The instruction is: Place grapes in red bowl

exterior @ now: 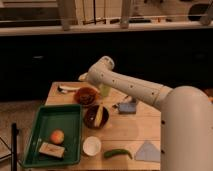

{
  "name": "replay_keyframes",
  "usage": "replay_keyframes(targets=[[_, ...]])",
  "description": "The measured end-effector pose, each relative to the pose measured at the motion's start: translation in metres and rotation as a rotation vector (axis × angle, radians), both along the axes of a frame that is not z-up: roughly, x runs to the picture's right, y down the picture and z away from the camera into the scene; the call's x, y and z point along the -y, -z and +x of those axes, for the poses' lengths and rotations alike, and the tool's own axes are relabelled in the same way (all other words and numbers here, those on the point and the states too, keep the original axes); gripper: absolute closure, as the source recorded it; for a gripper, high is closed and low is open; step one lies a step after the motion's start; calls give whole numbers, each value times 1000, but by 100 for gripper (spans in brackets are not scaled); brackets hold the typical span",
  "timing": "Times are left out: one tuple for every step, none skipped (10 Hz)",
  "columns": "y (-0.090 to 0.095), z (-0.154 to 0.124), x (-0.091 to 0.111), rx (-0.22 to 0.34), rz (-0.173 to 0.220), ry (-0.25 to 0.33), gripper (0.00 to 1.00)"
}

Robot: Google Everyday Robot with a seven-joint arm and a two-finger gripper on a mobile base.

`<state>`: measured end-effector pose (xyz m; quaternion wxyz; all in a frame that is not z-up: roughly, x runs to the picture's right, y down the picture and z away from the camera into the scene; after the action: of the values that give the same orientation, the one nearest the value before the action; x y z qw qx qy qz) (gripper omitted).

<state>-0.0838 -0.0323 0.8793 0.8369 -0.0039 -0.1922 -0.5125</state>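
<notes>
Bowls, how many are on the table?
2. The red bowl sits at the back, under the claw; the dark bowl is just in front of it. The small white cup isn't counted.

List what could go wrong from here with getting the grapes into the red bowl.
1. The gripper is hidden behind the arm's bend near the red bowl, and the grapes cannot be made out, so a drop might miss unseen.
2. The dark bowl sits right beside the red bowl; grapes could fall into it instead.
3. A yellow-green cup stands close under the arm and might be knocked.
</notes>
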Motion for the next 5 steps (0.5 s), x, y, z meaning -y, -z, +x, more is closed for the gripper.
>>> replay_keyframes(targets=[[1,1,2,-1,12,-9,20],[2,2,3,0,21,-15,20],[2,3,3,-1,22,-16,20],[2,3,3,-1,21,-16,20],[2,2,3,-1,22,-15,20]])
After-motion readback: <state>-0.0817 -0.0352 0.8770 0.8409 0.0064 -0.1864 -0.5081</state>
